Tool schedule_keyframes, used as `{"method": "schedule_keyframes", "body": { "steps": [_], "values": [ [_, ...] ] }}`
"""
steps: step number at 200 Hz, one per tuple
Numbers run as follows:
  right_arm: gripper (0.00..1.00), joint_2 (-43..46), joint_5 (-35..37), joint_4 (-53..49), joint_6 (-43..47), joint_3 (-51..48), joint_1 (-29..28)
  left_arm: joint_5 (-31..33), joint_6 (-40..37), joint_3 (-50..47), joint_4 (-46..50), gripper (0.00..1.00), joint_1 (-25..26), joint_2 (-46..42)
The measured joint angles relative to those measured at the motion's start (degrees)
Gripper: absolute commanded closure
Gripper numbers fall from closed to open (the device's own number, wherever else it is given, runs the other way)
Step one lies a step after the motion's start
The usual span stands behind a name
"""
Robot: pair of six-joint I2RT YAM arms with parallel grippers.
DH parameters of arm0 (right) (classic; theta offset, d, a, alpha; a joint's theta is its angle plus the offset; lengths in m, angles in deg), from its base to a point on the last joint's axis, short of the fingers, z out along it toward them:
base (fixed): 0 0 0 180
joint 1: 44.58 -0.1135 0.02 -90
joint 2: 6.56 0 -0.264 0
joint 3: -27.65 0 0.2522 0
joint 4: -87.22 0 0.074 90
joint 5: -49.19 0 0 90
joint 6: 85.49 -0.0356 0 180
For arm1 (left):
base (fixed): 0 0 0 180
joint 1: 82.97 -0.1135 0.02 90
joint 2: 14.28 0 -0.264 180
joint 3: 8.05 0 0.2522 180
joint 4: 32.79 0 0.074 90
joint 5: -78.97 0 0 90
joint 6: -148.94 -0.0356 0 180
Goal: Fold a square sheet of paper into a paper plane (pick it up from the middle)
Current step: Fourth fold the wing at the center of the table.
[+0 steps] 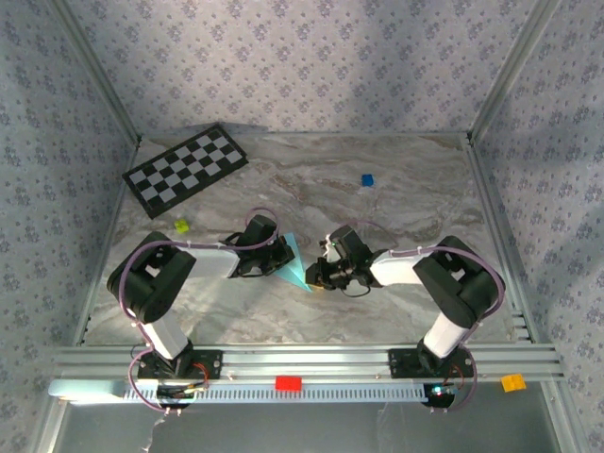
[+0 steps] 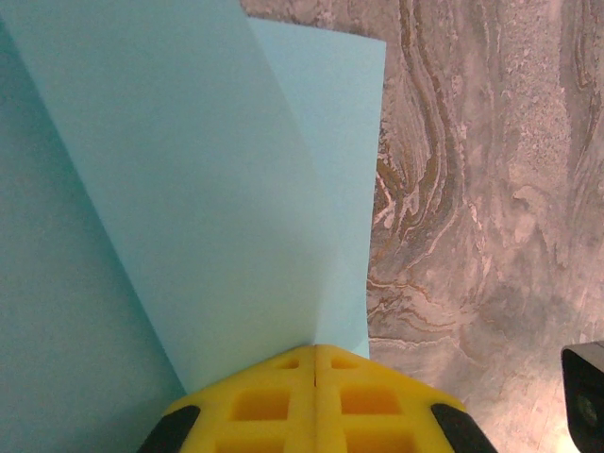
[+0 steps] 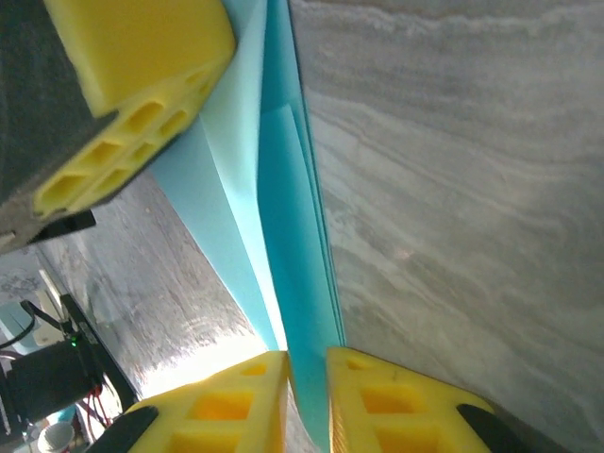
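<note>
The light sky-blue sheet of paper (image 1: 294, 264), folded into a slim pointed paper plane shape with several layers, stands on edge between the two arms at mid-table. My left gripper (image 1: 280, 260) holds its wide end. In the left wrist view the yellow fingers of the left gripper (image 2: 314, 359) meet with no gap, and the paper (image 2: 217, 189) fans out from between them. My right gripper (image 1: 314, 276) is at the pointed end. In the right wrist view the right gripper (image 3: 307, 368) has its jaws slightly apart, with the paper (image 3: 288, 189) running through the gap. The left gripper's fingers (image 3: 142, 66) show beyond.
A black-and-white checkerboard (image 1: 186, 170) lies at the back left. A small blue cube (image 1: 367, 179) sits back right, and a yellow-green piece (image 1: 181, 226) is behind the left arm. A red brick (image 1: 288, 383) and an orange one (image 1: 512, 382) rest on the front rail.
</note>
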Motion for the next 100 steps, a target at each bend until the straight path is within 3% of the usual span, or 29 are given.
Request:
{"method": "schedule_keyframes", "body": {
  "steps": [100],
  "values": [
    [0.84,0.83,1.46,-5.57,3.58,1.2,-0.61,0.0,0.44,-0.11,-0.07,1.0,0.0,0.0]
  ]
}}
